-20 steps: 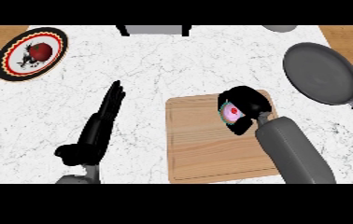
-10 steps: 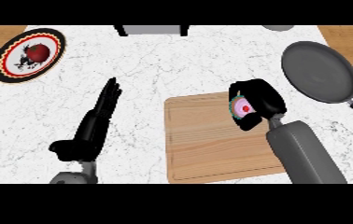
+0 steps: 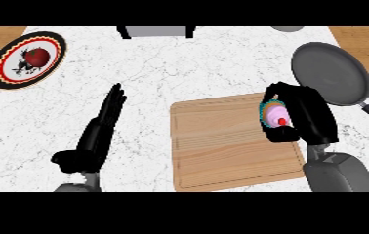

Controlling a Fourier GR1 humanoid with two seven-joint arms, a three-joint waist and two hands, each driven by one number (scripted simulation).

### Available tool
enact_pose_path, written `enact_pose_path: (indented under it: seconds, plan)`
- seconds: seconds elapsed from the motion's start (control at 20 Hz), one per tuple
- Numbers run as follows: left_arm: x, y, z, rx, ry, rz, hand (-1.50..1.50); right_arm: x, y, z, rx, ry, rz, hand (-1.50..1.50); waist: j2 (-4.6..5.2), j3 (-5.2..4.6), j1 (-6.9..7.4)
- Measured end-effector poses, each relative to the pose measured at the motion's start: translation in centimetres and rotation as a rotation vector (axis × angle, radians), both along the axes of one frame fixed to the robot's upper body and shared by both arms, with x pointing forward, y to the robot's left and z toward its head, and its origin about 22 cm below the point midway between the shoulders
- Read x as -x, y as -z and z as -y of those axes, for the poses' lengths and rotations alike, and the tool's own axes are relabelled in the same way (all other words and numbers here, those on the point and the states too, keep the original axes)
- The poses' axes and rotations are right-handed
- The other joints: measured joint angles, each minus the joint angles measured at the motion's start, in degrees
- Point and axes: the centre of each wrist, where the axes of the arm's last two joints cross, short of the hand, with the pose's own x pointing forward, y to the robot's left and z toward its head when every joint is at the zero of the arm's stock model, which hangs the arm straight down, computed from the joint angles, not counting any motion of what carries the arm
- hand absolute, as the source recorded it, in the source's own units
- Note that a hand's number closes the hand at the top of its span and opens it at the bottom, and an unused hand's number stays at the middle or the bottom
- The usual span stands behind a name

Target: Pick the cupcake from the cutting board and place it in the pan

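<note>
head view, looking steeply down on a white marbled tabletop. the right robot hand lies over the right edge of the wooden cutting board, its fingers and thumb curled around the cupcake; the cupcake shows pink frosting, a small red topping and a teal wrapper edge between the black fingers, and whether it touches the board or is raised above it cannot be told. the grey right forearm enters from the lower right corner. the dark grey pan lies on the tabletop near the right edge, just beyond the upper right corner of the board and close beside the curled right hand; nothing lies in the visible part of the pan. the left robot hand rests at the lower left, well apart from the board, its fingers straight and stretched away from the body, holding nothing. at the upper left corner a round plate with a patterned dark rim carries a red tomato. at the far edge of the tabletop, near the centre, a grey object with dark ends is partly cut off by the frame, and a small grey shape shows at the far right.
</note>
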Motion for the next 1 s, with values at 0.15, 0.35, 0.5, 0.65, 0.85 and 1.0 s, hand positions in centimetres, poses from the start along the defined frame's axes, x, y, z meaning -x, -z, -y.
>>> enact_pose_path:
  seconds: [0.15, 0.35, 0.5, 0.65, 0.85, 1.0]
  plan:
    - [0.4, -0.2, 0.6, 0.001, 0.007, 0.002, 0.0, 1.3, -1.7, 0.1, -0.078, 0.05, 0.069, 1.5, 0.07, 0.0, 0.26]
    - [-0.1, 0.1, 0.8, 0.006, 0.008, 0.008, 0.0, 1.8, -2.8, 1.8, -0.179, 0.135, 0.107, 1.5, 0.25, 0.02, 0.55]
    - [-0.4, -0.2, 0.3, 0.003, 0.012, 0.008, 0.0, 0.6, -2.5, 3.5, -0.253, 0.198, 0.115, 1.5, 0.35, 0.03, 0.91]
    - [0.0, -0.5, 0.2, 0.008, 0.018, 0.002, 0.0, -0.1, -1.9, 5.4, -0.315, 0.252, 0.13, 1.5, 0.4, 0.06, 1.11]
    - [0.0, 0.2, 0.9, 0.006, 0.026, 0.008, 0.0, -2.5, -1.3, 8.9, -0.337, 0.316, 0.17, 1.5, 0.51, 0.06, 1.36]
    - [0.2, 0.0, 0.9, 0.009, 0.034, 0.01, 0.0, -3.8, 0.0, 11.3, -0.308, 0.36, 0.228, 1.5, 0.6, 0.08, 1.71]
